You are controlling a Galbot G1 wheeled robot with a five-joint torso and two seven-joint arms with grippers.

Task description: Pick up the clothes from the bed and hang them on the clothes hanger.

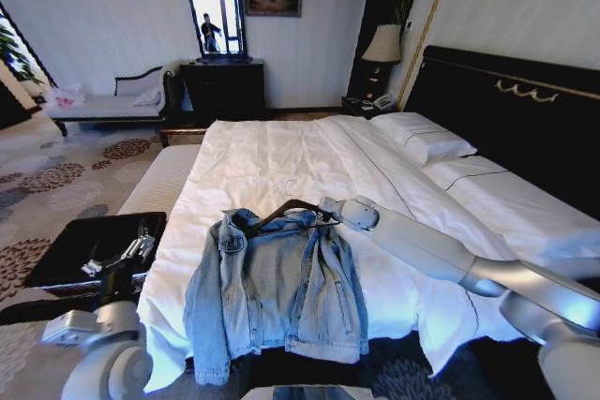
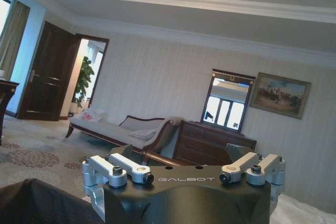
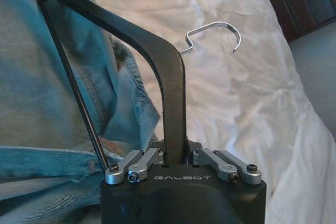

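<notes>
1. The jacket (image 1: pixel 275 292) lies spread flat near the foot of the bed (image 1: pixel 281 161), collar toward the far side of the bed and hem hanging over the bed's edge. It is not yet on the hanger (image 1: pixel 286 217), which sits at the collar with one arm reaching into the jacket's shoulder area.

2. The right claw (image 1: pixel 330 212) is closed on the hanger, pinching one of its black arms well out from the neck. The right wrist view shows that arm (image 3: pixel 173 93) rising straight out from between the fingers, with the wire hook (image 3: pixel 216 32) free above the white sheet.

3. Risk: the grip sits on one side of the hanger rather than at its centre, so any drag from the denim could probably twist the hanger in the claw or pull it loose.

4. Risk: the far hanger arm could catch on the collar or bunch the fabric instead of sliding into the shoulder, since the jacket lies flat and nothing holds it open.

5. Risk: the hook hangs just above the sheet and could snag it if the hanger is pushed lower.

6. Risk: a lift with only one shoulder seated would likely let the jacket slide off, given the weight hanging over the bed's edge.

7. The left claw (image 2: pixel 184 174) is parked low beside the bed near a black case (image 1: pixel 94 245), fingers spread and empty, so it offers the jacket no support.
</notes>
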